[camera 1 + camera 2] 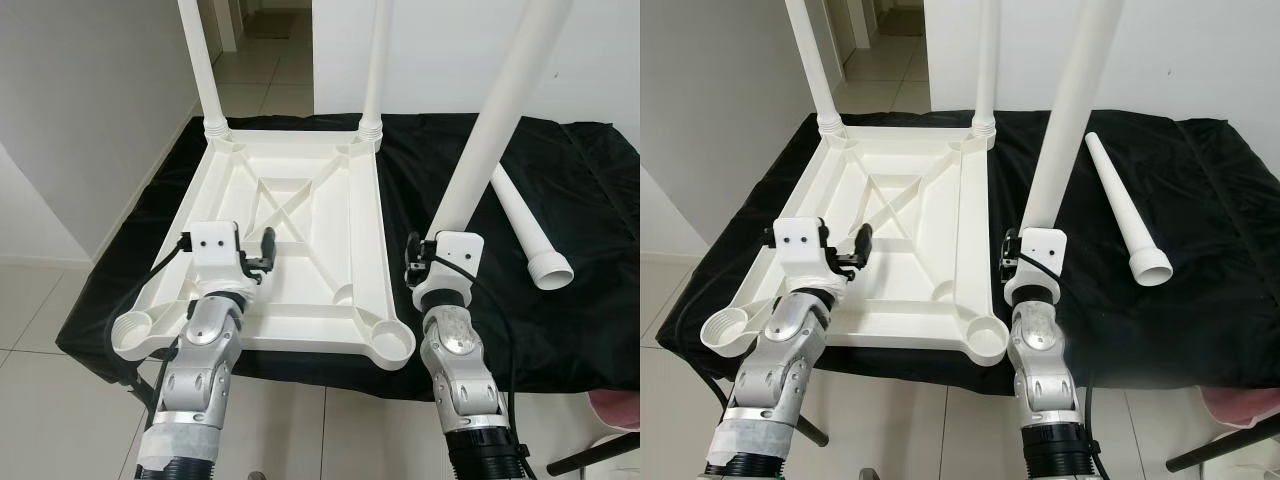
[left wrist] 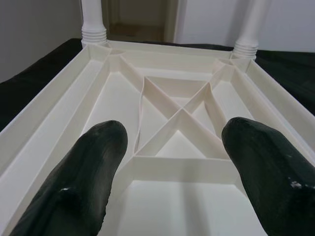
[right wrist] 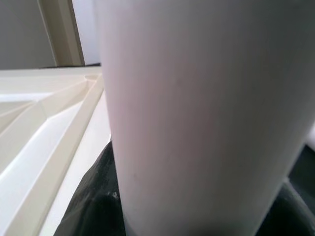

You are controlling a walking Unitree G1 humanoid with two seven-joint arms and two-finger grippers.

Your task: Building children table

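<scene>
A white plastic table top (image 1: 300,200) lies upside down on the black cloth, with two white legs (image 1: 200,60) (image 1: 377,70) standing in its far corner sockets. Its near-right socket (image 1: 392,342) and near-left socket (image 1: 137,333) stand open. My right gripper (image 1: 415,258) is shut on a third white leg (image 1: 500,110), holding it tilted upward just right of the table top's near-right corner. My left gripper (image 2: 172,162) hovers open over the near-left part of the frame, its fingers (image 2: 83,172) apart above the ribbed underside. A fourth leg (image 1: 525,225) lies loose on the cloth at the right.
The black cloth (image 1: 590,270) covers a low stand with tiled floor around it. A grey wall (image 1: 90,100) runs along the left, and a doorway opens behind. A black stand leg (image 1: 590,455) and something pink sit at the lower right.
</scene>
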